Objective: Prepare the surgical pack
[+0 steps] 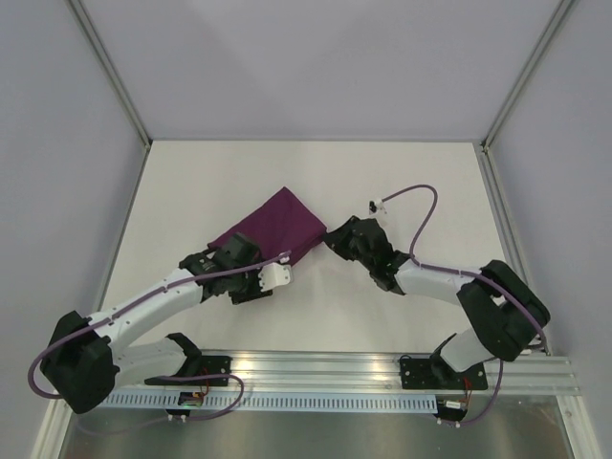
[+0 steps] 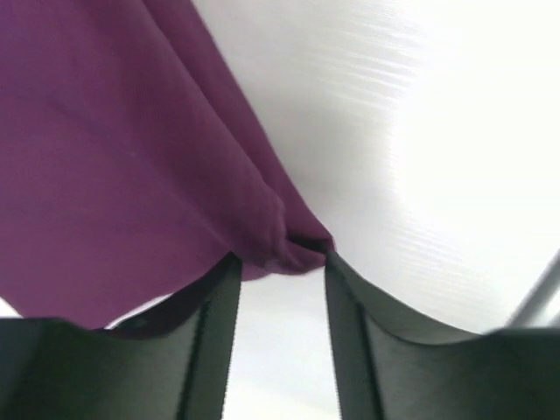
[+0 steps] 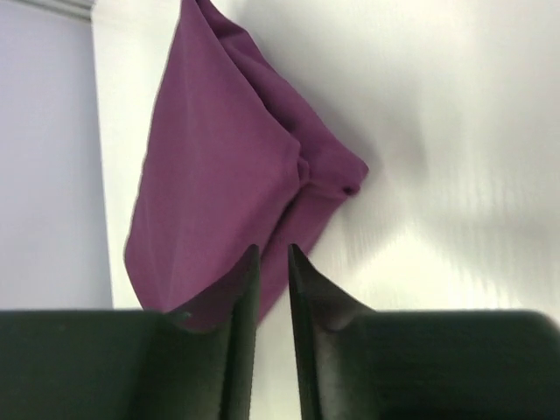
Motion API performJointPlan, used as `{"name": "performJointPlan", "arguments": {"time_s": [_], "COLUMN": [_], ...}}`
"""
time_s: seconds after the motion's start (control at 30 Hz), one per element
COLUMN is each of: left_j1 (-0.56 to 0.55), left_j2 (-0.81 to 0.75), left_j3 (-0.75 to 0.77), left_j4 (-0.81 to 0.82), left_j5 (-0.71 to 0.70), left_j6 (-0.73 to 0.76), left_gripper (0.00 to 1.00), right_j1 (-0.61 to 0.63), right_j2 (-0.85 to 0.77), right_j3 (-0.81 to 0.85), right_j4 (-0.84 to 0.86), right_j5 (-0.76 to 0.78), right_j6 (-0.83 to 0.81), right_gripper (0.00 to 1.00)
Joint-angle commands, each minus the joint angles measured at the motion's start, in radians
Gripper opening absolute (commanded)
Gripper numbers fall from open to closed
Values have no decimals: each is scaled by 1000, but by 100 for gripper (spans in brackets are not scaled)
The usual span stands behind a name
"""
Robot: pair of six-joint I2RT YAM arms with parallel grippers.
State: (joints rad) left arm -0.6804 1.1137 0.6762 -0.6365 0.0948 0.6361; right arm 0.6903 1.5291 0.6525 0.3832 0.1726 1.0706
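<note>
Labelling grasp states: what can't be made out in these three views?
- Left wrist view: whether the left tool pinches the bunched corner of the surgical pack. The pack is cut off at the top and left edges.
- Right wrist view: whether the right tool clamps cloth. The gap is narrow, at the pack's edge.
- Top view: both tools' tips are hidden beneath their own wrists.

**Pack flanked by both grippers at mid-table**

The surgical pack is laid on the table, slightly left of centre, with one corner turned toward the far side. The left gripper is placed at the pack's near-left edge, where a bunched corner lies at its parted fingertips. The right gripper is set at the pack's right corner, just beside the fabric, its fingers parted by a narrow gap. Both arm bases are mounted on a rail along the table's near edge.
</note>
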Motion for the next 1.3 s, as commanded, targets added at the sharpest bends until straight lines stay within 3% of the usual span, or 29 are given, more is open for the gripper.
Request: {"name": "performJointPlan", "arguments": {"time_s": [0.0, 0.07, 0.1, 0.13, 0.23, 0.37, 0.47, 0.6, 0.73, 1.0, 1.17, 1.27], "left_j1": [-5, -5, -5, -7, -7, -5, 24, 235, 335, 517, 545, 545], "left_j2": [-14, -26, -38, -48, -98, -91, -48, 1, -3, -35, -60, -60], "left_j3": [81, 115, 152, 172, 223, 250, 249, 301, 319, 290, 260, 249], "left_j4": [-195, -288, -319, -347, -353, -185, -94, -81, -91, -118, -120, -120], "left_j5": [117, 179, 198, 215, 235, 58, -87, -67, -58, -90, -64, -60], "left_j6": [10, 27, 33, 36, -5, -125, -174, -251, -256, -271, -269, -269], "left_gripper": [53, 60, 61, 62, 61, 59, 54, 54, 54, 59, 59, 59], "right_j1": [-5, -5, -3, -3, -3, -3, -5, -3, 11, 25, -9, -57], "right_j2": [-85, -98, -99, -96, -55, 54, 133, 253, 338, 477, 470, 448], "right_j3": [-14, -5, 10, 19, 84, 162, 173, 179, 185, 335, 371, 328], "right_j4": [-207, -199, -192, -187, -191, -184, -89, -4, 89, 27, 2, 31], "right_j5": [-25, -68, -83, -100, -102, -87, -122, -250, -336, -427, -441, -440], "right_j6": [-41, -40, -38, -35, -49, -60, -48, 14, 34, -75, -95, -72], "right_gripper": [24, 36, 52, 59, 69, 70, 66, 59, 48, 20, 3, 0]}}
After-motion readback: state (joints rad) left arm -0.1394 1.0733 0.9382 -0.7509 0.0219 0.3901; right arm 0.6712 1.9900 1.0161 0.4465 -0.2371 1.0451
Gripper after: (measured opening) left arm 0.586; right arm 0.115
